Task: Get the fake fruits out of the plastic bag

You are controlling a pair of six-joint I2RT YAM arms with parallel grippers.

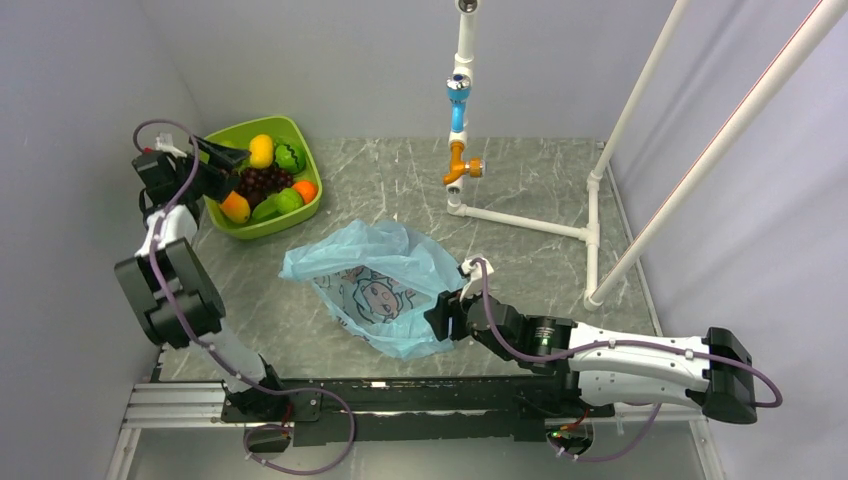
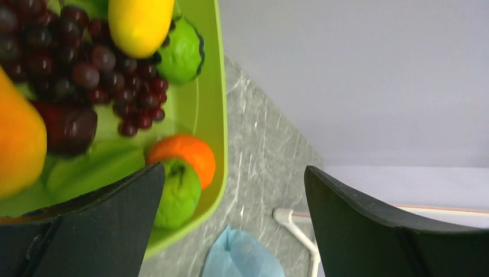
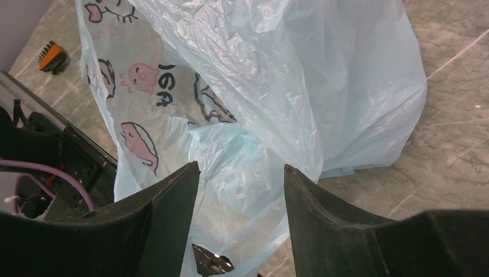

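Note:
The light-blue plastic bag (image 1: 380,285) lies crumpled mid-table, cartoon face up. No fruit shows through it. The fake fruits lie in the lime-green tub (image 1: 305,210) at the back left: lemon (image 1: 261,150), leafy green (image 1: 290,156), orange (image 1: 304,190), green (image 1: 285,200), orange-yellow (image 1: 236,207), round a grape bunch (image 1: 265,180). My left gripper (image 1: 228,165) hangs open and empty over the tub; its view shows the orange (image 2: 187,156), green (image 2: 179,196), lemon (image 2: 138,23) and a dark red fruit (image 2: 69,127). My right gripper (image 1: 445,315) is open at the bag's near right edge, with bag plastic (image 3: 259,69) between its fingers.
A white pipe frame (image 1: 520,220) with a blue and orange post (image 1: 458,150) stands at the back right. Walls close in the left and the back. The arms' mounting rail (image 1: 400,395) runs along the near edge. A small orange-black object (image 3: 52,56) lies near it.

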